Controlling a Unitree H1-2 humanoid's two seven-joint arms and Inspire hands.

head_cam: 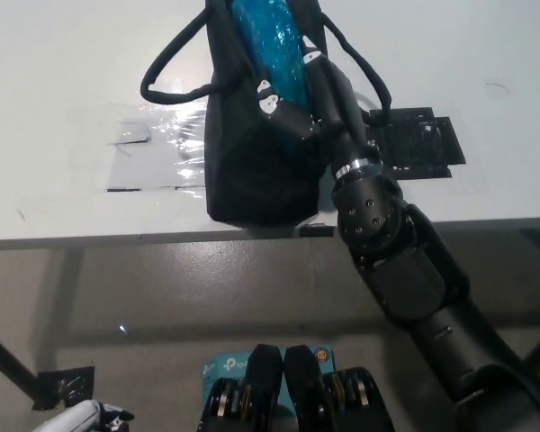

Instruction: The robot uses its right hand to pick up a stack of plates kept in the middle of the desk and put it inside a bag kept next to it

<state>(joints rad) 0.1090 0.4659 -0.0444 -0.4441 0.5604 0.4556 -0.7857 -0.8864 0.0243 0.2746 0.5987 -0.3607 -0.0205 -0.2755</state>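
Note:
A stack of plates wrapped in shiny blue plastic (268, 36) stands on edge in the mouth of the black bag (247, 153), partly sunk between its sides. My black right hand (301, 99) is shut on the stack's lower right side, its fingers wrapped over the blue wrap. The bag stands on the white desk (63, 81) near the front edge, one handle (166, 63) looping out to the left and another (364, 67) behind my wrist. My white left hand (81, 418) rests low at the picture's bottom left, mostly cut off.
A strip of clear shiny tape (157, 153) lies on the desk left of the bag. A black flat plate (418, 144) is fixed to the desk right of the bag. The desk's front edge (117, 238) runs across the middle, with grey floor below.

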